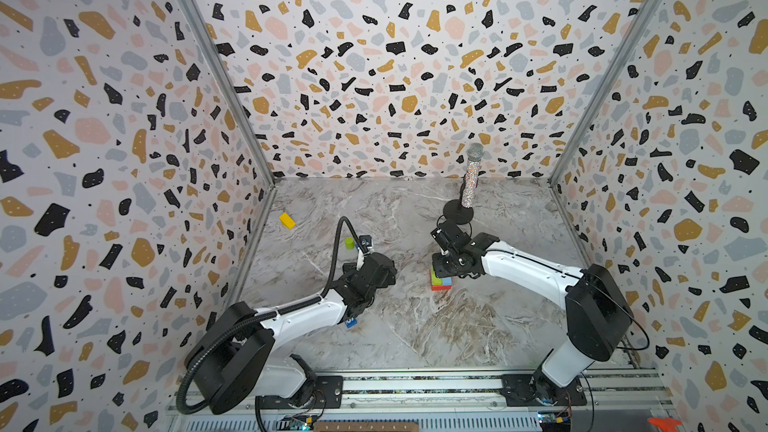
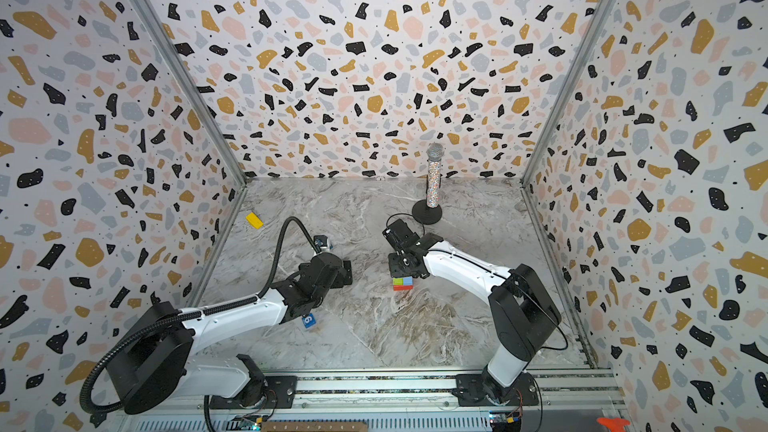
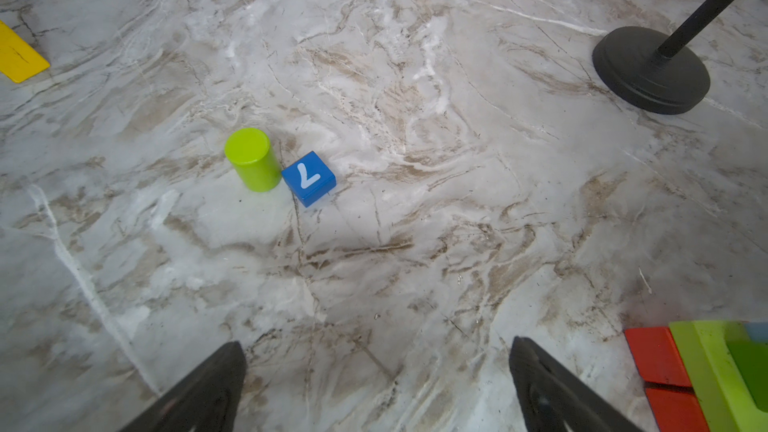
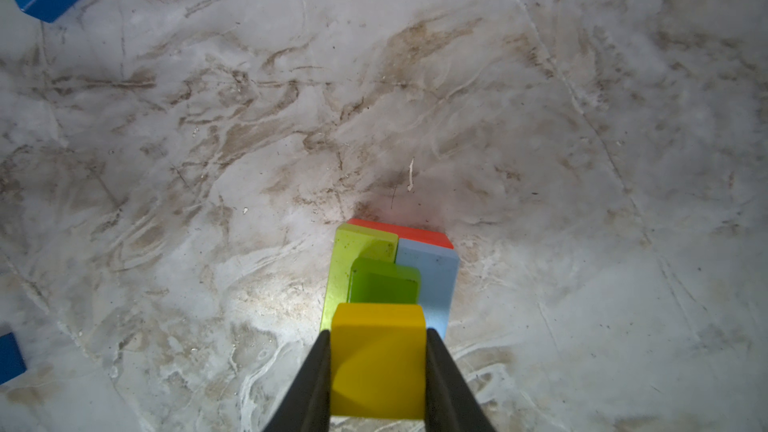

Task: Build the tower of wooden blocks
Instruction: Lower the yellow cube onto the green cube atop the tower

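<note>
Above tower (image 4: pixel 432 280) — right gripper (image 4: pixel 378 334) (clamped) holds yellow block (image 4: pixel 378 367)

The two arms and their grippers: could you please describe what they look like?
Both arms have white link shells with black joint housings and black wrists. The left arm carries a thick ribbed black hose; the right arm only a thin black cable. The left gripper and right gripper each end in two dark, tapering fingers.
</note>
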You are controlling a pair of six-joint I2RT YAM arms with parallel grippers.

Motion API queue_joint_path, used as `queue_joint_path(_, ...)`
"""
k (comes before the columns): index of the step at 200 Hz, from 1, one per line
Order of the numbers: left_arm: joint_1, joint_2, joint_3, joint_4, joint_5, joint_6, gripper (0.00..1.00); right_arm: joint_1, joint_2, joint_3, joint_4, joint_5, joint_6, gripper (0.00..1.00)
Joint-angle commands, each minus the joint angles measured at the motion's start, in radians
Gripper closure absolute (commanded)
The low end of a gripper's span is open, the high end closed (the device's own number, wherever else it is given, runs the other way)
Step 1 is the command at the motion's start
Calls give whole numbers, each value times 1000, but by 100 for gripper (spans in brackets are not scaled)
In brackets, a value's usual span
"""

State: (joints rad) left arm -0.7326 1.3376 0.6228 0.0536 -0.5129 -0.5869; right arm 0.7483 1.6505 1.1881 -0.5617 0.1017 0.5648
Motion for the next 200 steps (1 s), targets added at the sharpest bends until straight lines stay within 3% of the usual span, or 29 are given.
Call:
queue_joint_path(1, 9, -21, -13, 27, -3, 2, 0, 5, -6, -1, -1, 13, 11, 71)
queue_joint_path(102, 12, -22, -15, 31, 8, 0, 0, 5, -9, -11, 12, 38, 8, 64)
queue_joint_path(200, 16, -18, -12, 32, 17, -1, 0, 13, 13, -13, 12, 25, 4, 64)
